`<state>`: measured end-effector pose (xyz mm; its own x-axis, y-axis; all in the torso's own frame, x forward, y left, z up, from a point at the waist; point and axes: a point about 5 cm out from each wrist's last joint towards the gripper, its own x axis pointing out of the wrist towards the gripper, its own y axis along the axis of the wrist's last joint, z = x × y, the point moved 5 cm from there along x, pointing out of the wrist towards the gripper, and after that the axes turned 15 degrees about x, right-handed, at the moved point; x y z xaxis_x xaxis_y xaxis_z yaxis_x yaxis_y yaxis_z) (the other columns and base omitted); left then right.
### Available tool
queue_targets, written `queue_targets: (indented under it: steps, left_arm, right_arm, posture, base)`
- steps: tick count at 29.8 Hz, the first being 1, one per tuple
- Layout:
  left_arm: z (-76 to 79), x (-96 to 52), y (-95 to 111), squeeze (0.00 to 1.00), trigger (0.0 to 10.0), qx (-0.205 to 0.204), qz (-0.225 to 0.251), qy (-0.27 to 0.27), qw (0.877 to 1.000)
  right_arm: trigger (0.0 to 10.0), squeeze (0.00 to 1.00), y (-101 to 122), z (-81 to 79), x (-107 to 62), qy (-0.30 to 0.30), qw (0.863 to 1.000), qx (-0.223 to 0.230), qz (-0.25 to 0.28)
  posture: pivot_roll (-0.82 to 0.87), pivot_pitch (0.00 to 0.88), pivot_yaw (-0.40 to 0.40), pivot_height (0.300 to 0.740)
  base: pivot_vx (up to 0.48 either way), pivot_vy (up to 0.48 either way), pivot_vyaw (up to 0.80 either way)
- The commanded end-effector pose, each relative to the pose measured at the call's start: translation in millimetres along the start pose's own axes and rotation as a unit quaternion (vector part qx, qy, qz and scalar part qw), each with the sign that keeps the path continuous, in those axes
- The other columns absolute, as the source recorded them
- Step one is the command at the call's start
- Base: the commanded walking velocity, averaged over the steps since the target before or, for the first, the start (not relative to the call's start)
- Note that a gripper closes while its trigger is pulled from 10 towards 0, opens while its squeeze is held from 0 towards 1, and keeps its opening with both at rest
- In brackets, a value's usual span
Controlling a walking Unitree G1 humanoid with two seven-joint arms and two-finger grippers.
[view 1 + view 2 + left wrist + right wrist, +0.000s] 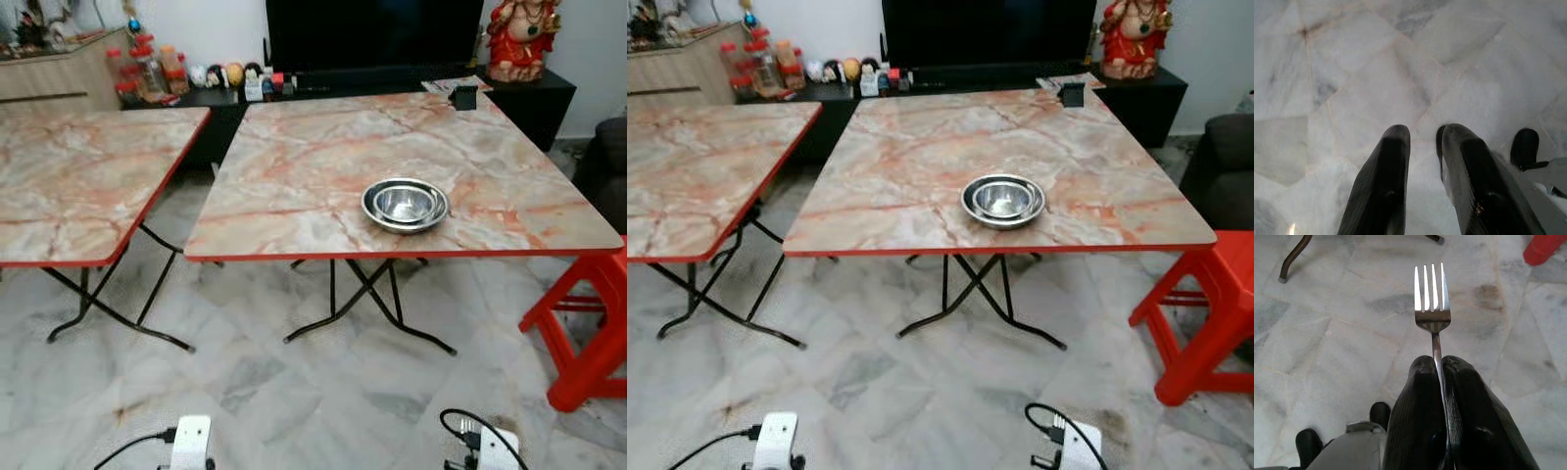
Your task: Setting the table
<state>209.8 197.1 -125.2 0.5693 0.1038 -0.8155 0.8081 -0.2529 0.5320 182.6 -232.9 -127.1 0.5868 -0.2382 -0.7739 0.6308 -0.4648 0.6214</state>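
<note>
A marble-patterned folding table (323, 166) with a red edge stands on black crossed legs over a pale marble-tiled floor (323, 392), and a second table (69, 186) of the same kind stands just to its left with a narrow gap between them. Behind the tables a black low cabinet (549, 98) carries a dark television (372, 34) and a red figurine (521, 37), with a row of small jars and ornaments (157, 69) along its left part. A red plastic stool (588, 323) stands by the front right corner of the main table. On that table, near its front edge and somewhat right of the middle, sits a stack of nested steel bowls (406, 204); a small black object (464, 97) rests near its far right corner. The right gripper (1440, 363) hangs low over the floor with its two black fingers closed tight on the handle of a fork (1432, 298), whose tines stick out beyond the fingertips toward the tiles. The left gripper (1422, 134) also hangs above the floor, its fingers a little apart and holding nothing.
</note>
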Motion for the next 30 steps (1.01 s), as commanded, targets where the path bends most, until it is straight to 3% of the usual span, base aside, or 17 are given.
queue_targets:
  steps: [1,30]
  left_arm:
    - [-4.6,0.1,-0.4,0.0,10.0,0.008,-0.001,0.004,1.0]
    - [-5.9,0.4,0.4,0.0,10.0,0.007,-0.003,0.006,1.0]
  right_arm:
    - [10.0,0.0,-2.2,-7.2,0.3,0.006,1.0,0.001,-0.004]
    - [10.0,0.0,-0.8,-10.0,1.3,0.004,1.0,0.004,-0.006]
  posture:
    - [-0.08,0.0,0.011,0.74]
    - [-0.07,0.0,0.014,0.74]
  base:
    - [0.251,0.0,0.0]
    - [0.35,0.0,0.0]
